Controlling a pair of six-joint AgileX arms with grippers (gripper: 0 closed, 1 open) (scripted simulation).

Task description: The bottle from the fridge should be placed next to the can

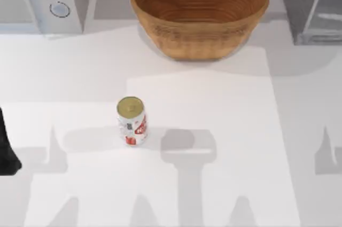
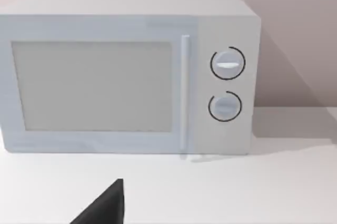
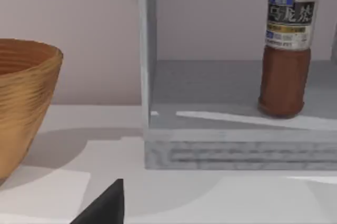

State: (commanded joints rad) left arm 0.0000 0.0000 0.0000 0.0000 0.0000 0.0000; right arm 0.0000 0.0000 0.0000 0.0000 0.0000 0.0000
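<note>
While the bottle (image 3: 287, 50) stands upright inside the open fridge (image 1: 312, 8) at two o'clock, far from the can (image 1: 132, 121), a careless reach could topple it; whether either gripper is open I cannot tell.

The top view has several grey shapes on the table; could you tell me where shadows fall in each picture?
Top view: arm-shaped shadows cross the table, one reaching right of the can; the basket shades the table beneath it. Left wrist view: the microwave casts a soft shadow on the wall and table beside its knobs. Right wrist view: the basket shades the table towards the fridge; a pale streak runs along the fridge floor near the bottle.
</note>
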